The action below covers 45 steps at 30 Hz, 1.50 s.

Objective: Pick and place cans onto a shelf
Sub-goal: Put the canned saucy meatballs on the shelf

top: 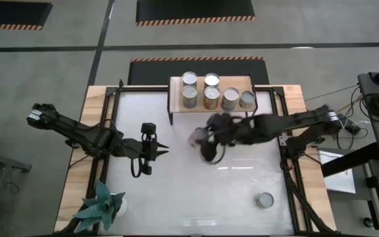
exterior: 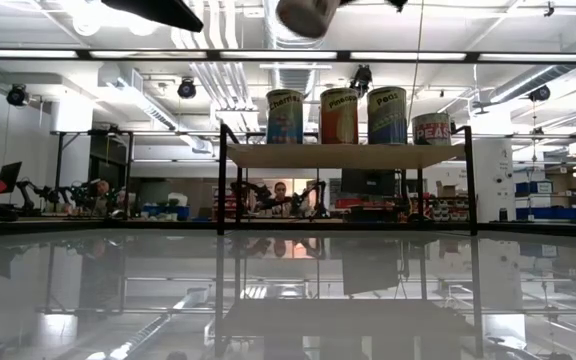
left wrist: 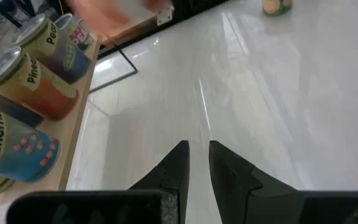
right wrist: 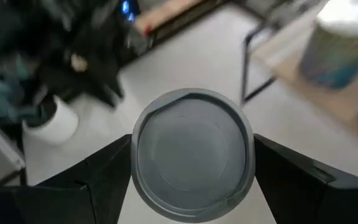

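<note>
Nearby, plant at near-left corner, one can near-right on the white table. Mid-table, left gripper hovers with fingers nearly together, empty. Right gripper clamps a can aloft, right of centre. Far edge: shelf carrying six cans. Lab room behind.

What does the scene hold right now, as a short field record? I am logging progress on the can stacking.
cans on shelf: six on the shelf
held can: in the right hand, raised over the table in front of the shelf
loose can: one can standing on the table's near right
left hand: left hand idle over the table's left, fingers nearly together, empty
plant: teal plant at near-left corner
</note>
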{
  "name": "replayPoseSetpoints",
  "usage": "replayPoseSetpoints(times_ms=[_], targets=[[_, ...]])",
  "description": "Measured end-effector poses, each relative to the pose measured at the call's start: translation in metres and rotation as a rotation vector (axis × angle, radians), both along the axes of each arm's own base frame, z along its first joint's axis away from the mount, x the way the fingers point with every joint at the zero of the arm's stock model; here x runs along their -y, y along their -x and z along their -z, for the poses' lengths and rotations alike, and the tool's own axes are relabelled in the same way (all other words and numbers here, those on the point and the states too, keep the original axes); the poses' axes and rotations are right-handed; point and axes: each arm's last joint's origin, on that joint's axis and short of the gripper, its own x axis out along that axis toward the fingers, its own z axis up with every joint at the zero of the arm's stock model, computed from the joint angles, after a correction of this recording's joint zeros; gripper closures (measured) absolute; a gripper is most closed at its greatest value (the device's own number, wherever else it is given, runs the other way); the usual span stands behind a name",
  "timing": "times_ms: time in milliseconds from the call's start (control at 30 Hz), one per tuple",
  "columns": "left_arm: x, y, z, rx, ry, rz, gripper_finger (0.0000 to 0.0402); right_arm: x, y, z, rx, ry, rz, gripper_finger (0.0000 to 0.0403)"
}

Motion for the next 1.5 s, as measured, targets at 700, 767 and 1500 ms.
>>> replayPoseSetpoints(times_ms=[700,767,1500], targets=[[0.001,-0.001,-0.002,0.022,-0.02,0.017,0.0358,0.205,0.108,-0.061,-0.356,0.168,0.449,0.0113],[0.001,-0.001,-0.002,0.022,-0.022,0.019,0.0358,0.219,0.111,-0.048,-0.392,0.131,0.445,0.0113],[0.001,-0.002,-0.003,0.028,-0.021,0.019,0.0358,0.253,0.111,0.027,-0.503,0.005,0.445,0.0113]])
